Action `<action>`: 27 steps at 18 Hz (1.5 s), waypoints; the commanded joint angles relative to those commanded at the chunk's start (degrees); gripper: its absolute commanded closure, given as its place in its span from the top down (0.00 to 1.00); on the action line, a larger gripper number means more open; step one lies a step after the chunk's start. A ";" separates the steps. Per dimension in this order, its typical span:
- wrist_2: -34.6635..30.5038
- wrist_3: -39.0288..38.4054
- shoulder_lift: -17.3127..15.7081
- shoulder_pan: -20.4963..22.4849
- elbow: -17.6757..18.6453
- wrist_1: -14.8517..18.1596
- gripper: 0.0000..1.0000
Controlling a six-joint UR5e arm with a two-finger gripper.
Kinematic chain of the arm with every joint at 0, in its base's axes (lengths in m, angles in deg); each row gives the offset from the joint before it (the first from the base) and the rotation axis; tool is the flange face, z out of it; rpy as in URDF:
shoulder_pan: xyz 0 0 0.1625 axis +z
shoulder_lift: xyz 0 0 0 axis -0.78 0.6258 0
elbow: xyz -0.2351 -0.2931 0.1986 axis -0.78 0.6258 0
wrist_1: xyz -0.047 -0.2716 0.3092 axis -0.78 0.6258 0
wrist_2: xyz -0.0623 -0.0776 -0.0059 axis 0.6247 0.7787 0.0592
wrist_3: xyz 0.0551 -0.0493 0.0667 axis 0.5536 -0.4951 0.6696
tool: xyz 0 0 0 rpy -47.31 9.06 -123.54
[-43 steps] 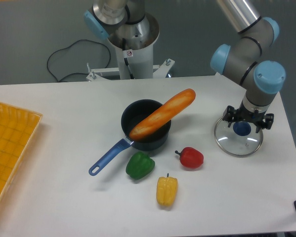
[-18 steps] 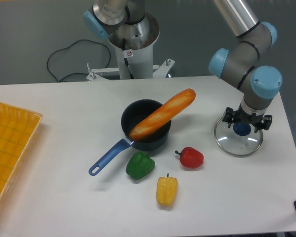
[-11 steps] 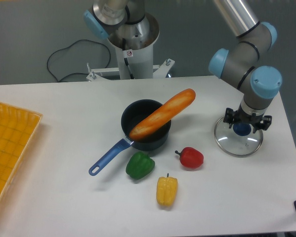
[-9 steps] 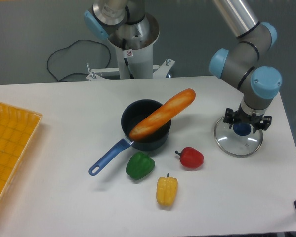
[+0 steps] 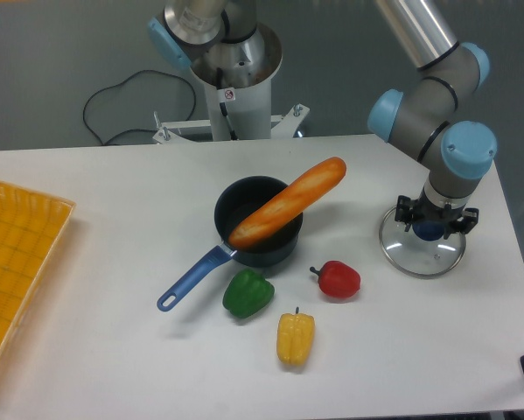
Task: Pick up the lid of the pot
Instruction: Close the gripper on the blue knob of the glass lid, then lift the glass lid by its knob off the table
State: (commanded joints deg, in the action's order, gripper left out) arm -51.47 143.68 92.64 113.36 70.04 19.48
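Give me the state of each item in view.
Claw: open, at the lid's knob
Pot lid: lying flat, knob up
Pan: upright, uncovered
Baguette: slanting past pan's rim
Green pepper: whole
Red pepper: whole
Yellow vegetable: lying down
Black cable: loosely curved

Blue-handled black pan [image 5: 231, 208], yellow pepper [image 5: 295, 338]

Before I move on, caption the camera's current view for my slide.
Open fingers poised at the blue knob of the clear pot lid, a black pan off to the left.
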 joint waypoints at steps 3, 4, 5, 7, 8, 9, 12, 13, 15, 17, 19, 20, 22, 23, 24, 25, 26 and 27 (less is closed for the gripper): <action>0.00 0.00 -0.09 0.00 0.00 0.00 0.67; 0.00 0.00 -0.09 0.00 0.00 0.00 0.66; 0.00 0.09 -0.09 0.09 0.00 0.00 0.66; 0.00 0.09 -0.09 0.09 0.00 0.00 0.63; 0.00 0.09 -0.09 0.09 0.00 0.00 0.63; 0.00 0.09 -0.09 0.00 0.00 0.09 0.62; 0.00 0.09 -0.26 0.09 0.00 0.09 0.60; 0.00 0.09 -0.35 0.09 0.00 0.17 0.60; -0.09 0.17 -0.70 0.09 0.00 0.26 0.60; -0.26 0.18 -1.40 0.00 -0.17 0.70 0.60; -0.18 0.09 -1.93 -0.09 -0.26 0.97 0.60; -0.18 0.09 -2.37 -0.09 -0.26 1.14 0.60; -0.18 0.09 -2.98 -0.09 -0.61 3.33 0.60; -0.18 0.17 -3.34 -0.09 -0.79 4.38 0.60; -0.18 0.18 -3.77 -0.09 -0.88 5.53 0.60; -0.18 0.18 -4.21 -0.17 -0.88 6.84 0.60; -0.18 0.18 -4.74 -0.35 -0.97 8.16 0.60; -0.18 0.18 -5.27 -0.87 -0.97 9.13 0.60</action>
State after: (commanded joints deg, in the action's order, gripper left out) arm -51.65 143.86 87.37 112.48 69.08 28.61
